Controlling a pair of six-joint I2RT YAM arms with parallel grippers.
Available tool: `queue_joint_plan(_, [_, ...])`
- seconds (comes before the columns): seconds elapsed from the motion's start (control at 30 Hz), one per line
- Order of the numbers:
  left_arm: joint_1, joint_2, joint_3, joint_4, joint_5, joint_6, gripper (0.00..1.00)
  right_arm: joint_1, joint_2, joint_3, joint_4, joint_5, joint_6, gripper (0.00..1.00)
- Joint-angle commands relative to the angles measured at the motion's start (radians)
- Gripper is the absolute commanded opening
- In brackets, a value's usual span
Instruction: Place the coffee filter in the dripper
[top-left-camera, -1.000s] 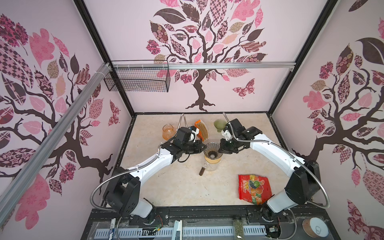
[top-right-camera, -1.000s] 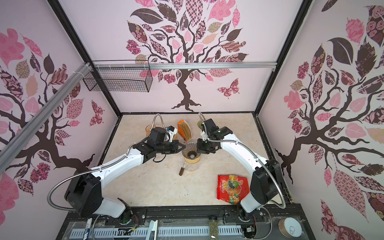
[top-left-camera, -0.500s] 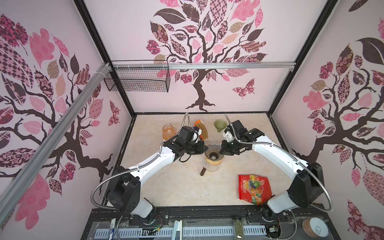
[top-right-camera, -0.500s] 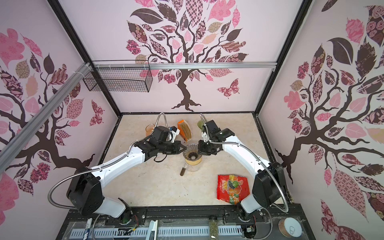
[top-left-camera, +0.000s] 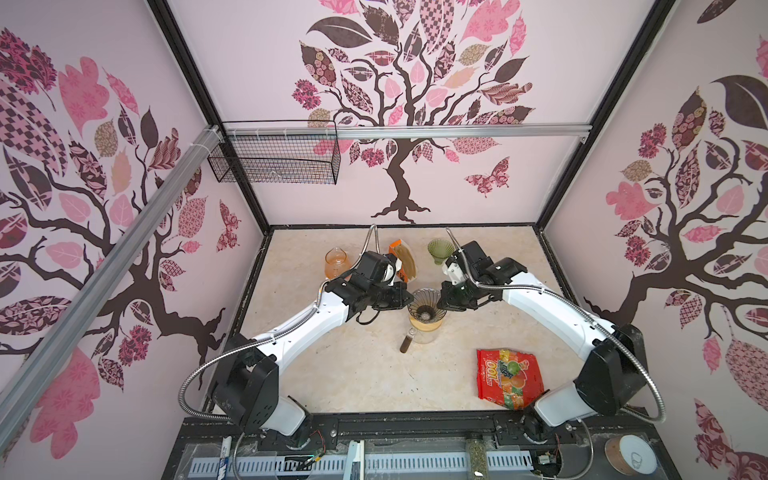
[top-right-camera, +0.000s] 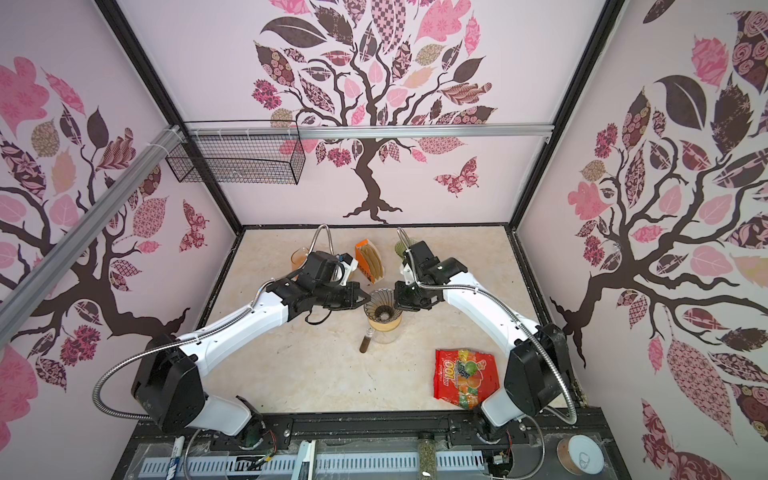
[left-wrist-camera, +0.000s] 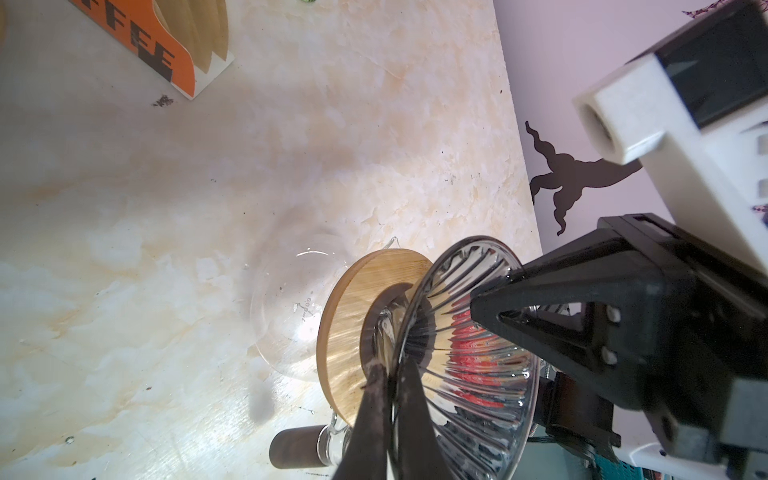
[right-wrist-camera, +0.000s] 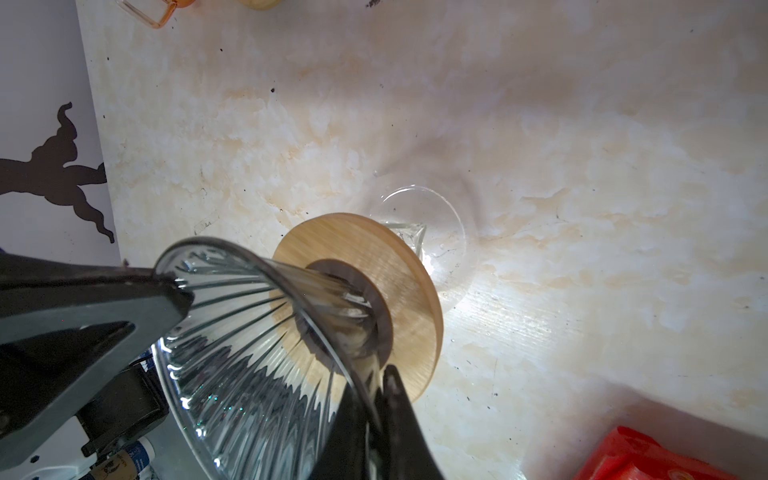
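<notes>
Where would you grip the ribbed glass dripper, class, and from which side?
Pinch the rim of the dripper: the thin wall flares open upward, so one finger fits inside, one outside. Come from the side, slightly above, as the left hand and right hand do on opposite sides; its neck sits in the wooden collar.

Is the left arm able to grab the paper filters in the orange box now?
Probably not yet. The left claw is pinching the rim of the glass dripper, so it must let go first. The orange box of filters stands close behind it with nothing between, so then it looks reachable.
</notes>
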Motion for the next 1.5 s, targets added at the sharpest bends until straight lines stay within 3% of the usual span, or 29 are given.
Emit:
queue_joint_plan(0.0, [-0.013,0.046,-0.02,-0.205,0.0,0.01,0.03,0.054,0.052,-0.032,-0.015,-0.023,-0.027,0.12])
queue_joint_plan(0.9, [0.012,0.017,0.064,-0.253,-0.005,0.02,0.1,0.053,0.051,0.018,-0.05,0.0,-0.031,0.15])
queue_joint_plan(1.47, [0.013,0.015,0.105,-0.264,0.013,0.025,0.14,0.054,0.035,0.081,-0.094,0.039,-0.032,0.23])
